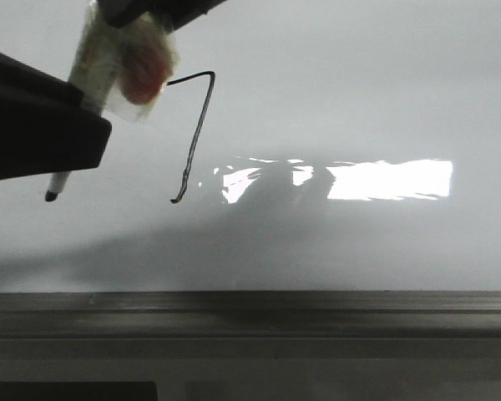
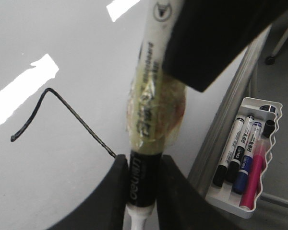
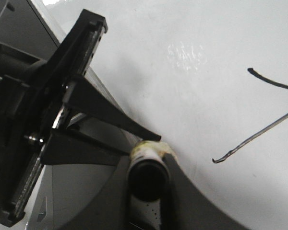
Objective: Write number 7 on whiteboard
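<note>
The number 7 (image 1: 196, 125) is drawn in thin black line on the whiteboard (image 1: 359, 100); it also shows in the left wrist view (image 2: 72, 115) and the right wrist view (image 3: 259, 136). My left gripper (image 1: 71, 159) is shut on the black-and-white marker (image 1: 96, 71) near its tip end, as the left wrist view (image 2: 143, 165) shows. The marker's tip (image 1: 51, 195) is to the left of the 7's foot, off the line. My right gripper (image 1: 142, 12) is shut on the marker's taped upper end (image 3: 149, 167).
A dark grey ledge (image 1: 317, 313) runs along the board's lower edge. A white tray (image 2: 225, 203) with several spare markers sits beyond that ledge. A bright glare patch (image 1: 384, 180) lies on the board to the right of the 7.
</note>
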`<move>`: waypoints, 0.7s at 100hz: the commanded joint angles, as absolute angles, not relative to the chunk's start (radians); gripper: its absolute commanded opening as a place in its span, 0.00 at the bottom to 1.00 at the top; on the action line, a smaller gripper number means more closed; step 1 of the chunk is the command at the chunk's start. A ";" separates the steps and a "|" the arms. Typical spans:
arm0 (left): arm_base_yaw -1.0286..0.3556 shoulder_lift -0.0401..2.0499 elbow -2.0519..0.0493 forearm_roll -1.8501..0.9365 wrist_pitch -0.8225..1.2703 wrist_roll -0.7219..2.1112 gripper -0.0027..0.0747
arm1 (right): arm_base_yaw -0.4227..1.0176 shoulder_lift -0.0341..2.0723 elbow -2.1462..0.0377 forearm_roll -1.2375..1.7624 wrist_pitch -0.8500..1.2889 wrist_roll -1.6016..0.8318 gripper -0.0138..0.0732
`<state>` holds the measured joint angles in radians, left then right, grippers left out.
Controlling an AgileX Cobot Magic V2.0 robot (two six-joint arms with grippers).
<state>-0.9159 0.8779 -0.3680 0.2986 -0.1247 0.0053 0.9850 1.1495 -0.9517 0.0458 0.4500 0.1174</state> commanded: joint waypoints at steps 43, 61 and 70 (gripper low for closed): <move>-0.909 0.876 -0.411 -0.110 -0.154 0.000 0.01 | 0.964 1.130 -0.985 0.023 0.370 0.110 0.67; -0.823 0.876 -0.446 -0.442 -0.054 0.000 0.01 | 0.943 1.130 -0.985 0.021 0.383 0.110 0.64; -0.763 0.876 -0.447 -0.542 -0.010 0.000 0.01 | 0.943 1.130 -0.985 0.021 0.393 0.110 0.62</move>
